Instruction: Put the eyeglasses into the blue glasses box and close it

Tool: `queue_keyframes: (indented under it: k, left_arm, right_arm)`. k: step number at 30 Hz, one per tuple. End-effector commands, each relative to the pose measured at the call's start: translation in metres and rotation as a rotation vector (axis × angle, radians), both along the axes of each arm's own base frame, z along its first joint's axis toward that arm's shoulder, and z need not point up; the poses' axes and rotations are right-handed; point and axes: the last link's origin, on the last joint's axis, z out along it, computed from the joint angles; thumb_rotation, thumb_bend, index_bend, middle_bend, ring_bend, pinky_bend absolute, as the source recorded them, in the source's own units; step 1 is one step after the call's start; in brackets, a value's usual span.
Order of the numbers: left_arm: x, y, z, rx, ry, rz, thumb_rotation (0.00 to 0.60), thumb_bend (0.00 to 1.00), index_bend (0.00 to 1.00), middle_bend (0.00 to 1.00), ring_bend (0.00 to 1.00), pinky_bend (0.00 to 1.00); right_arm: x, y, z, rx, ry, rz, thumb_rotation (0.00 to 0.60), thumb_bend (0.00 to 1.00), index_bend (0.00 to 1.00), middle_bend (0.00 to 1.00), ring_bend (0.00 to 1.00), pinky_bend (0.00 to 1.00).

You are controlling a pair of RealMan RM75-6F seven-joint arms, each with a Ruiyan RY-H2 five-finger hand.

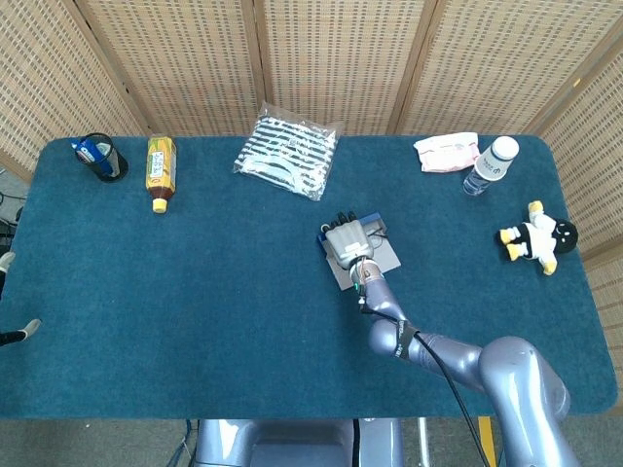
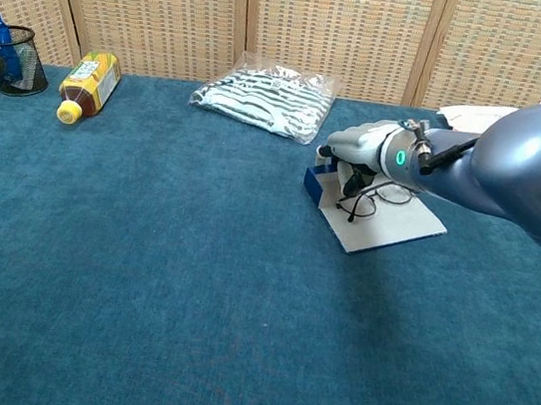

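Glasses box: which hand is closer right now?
Right. The right hand is over the open glasses box, holding its blue edge, with the eyeglasses lying on the box. The left hand shows only at the table's far left edge.

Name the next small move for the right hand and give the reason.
Probably move the right hand to the right, taking the box along: it holds the edge of the open blue glasses box, and the thin wire-framed eyeglasses rest on its flat grey lid, not yet inside.

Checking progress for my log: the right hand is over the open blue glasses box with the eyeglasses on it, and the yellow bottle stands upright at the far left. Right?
Not quite: the yellow bottle lies on its side, as the chest view shows. The right hand is over the open blue glasses box with the eyeglasses on it.
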Motion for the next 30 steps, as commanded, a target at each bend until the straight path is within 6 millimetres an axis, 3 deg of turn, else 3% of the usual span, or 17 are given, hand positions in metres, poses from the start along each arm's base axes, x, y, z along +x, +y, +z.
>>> queue_keyframes:
  k: [1,16,30]
  left_arm:
    - [0.002,-0.001,-0.002,-0.005,0.002,-0.007,0.600,0.00,0.00,0.00,0.00,0.00]
    - [0.008,-0.007,-0.005,-0.012,0.008,-0.037,0.600,0.00,0.00,0.00,0.00,0.00]
    - [0.011,-0.010,-0.006,-0.019,0.008,-0.051,0.600,0.00,0.00,0.00,0.00,0.00]
  right_arm:
    - [-0.014,0.005,0.018,-0.022,0.064,-0.033,0.600,1.00,0.17,0.20,0.08,0.15]
    - [-0.062,0.011,0.064,-0.058,0.205,-0.207,0.600,1.00,0.17,0.20,0.09,0.18]
    - [-0.061,0.040,0.075,0.080,0.209,-0.163,0.600,1.00,0.17,0.22,0.15,0.20]
